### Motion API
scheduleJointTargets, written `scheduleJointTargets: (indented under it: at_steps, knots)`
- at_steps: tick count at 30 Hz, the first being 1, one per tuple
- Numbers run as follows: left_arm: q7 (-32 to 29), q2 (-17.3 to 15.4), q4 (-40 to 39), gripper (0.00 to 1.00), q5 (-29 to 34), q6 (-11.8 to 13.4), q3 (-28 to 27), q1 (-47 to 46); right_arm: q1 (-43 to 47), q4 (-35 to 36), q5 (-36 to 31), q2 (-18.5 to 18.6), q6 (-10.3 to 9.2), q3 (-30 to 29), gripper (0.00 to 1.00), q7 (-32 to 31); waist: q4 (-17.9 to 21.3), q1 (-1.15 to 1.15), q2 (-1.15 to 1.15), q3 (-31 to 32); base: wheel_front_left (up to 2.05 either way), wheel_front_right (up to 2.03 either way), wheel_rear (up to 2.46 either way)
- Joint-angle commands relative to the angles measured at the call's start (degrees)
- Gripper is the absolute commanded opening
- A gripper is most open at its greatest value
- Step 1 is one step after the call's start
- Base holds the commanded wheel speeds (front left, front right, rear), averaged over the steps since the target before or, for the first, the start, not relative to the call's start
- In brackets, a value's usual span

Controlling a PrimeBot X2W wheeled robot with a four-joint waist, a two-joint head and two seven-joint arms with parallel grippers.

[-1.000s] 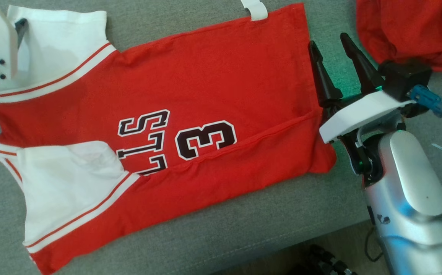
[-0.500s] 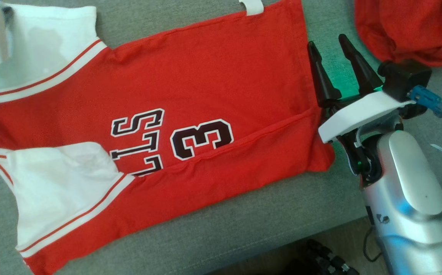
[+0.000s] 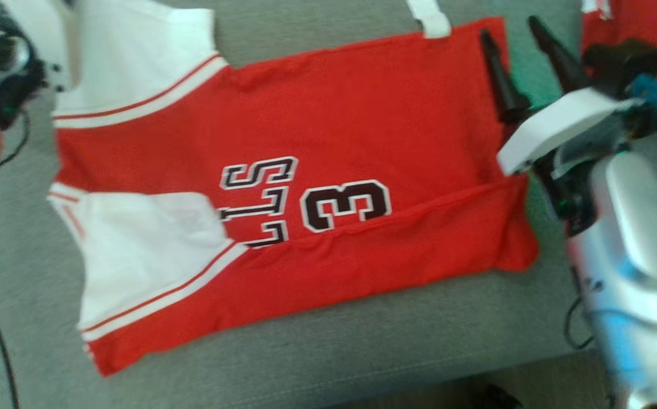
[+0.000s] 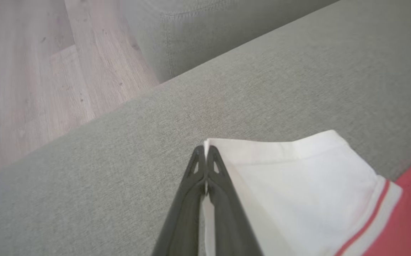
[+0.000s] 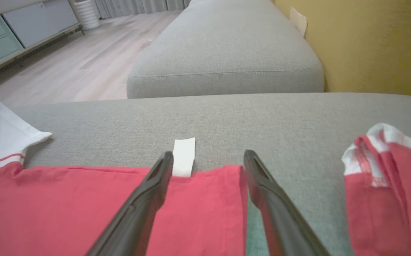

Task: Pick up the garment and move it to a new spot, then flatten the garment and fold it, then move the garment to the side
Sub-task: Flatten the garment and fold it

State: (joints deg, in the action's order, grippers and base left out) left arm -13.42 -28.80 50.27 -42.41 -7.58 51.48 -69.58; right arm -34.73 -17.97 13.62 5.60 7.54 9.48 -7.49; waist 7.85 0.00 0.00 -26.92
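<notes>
Garment (image 3: 362, 130) lies spread flat on the grey sofa cushion (image 3: 362, 352). The left gripper (image 4: 205, 153) is clenched on its white sleeve (image 4: 298, 185) corner. The right gripper (image 5: 208, 153) hangs with fingers spread, straddling the hem edge, near a smaller red garment (image 5: 387, 185).

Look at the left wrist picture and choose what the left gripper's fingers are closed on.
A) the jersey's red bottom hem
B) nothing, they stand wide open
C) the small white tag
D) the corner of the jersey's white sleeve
D: the left gripper has its fingers pressed together with the corner of the white sleeve of the jersey pinched between them.
</notes>
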Motion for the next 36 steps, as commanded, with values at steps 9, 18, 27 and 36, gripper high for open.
scheduleJointTargets:
  at_steps: [9, 18, 27, 36]
  knots:
    - [7.63, 0.23, -6.05, 0.00, -0.16, 0.09, 2.36, 0.09, -8.02, -8.07, 4.96, 8.96, -0.05, 2.03, 1.00, -10.02, -8.74, 0.00, 0.00, 3.59, 0.00, 0.00, 0.00]
    - [10.51, 2.40, -8.80, 0.00, -0.76, 0.09, 5.58, 2.08, -11.41, -18.59, 6.04, 16.88, -0.05, 8.86, 1.00, -13.42, -11.45, 0.00, 0.00, 3.61, 0.00, 0.00, 0.00]
    - [10.76, 2.04, -9.47, 0.00, -2.59, 0.09, 7.55, 0.71, -15.42, -24.52, 8.50, 18.43, -0.05, 14.90, 1.00, -11.93, -11.79, 0.00, 0.00, 2.71, 0.00, 0.00, 0.00]
    - [11.61, 1.85, -7.97, 0.00, -3.35, 0.10, 8.66, -0.23, -17.98, -27.77, 12.38, 19.31, -0.05, 20.13, 0.00, -11.14, -11.72, 0.00, 0.00, 2.85, 0.00, 0.00, 0.00]
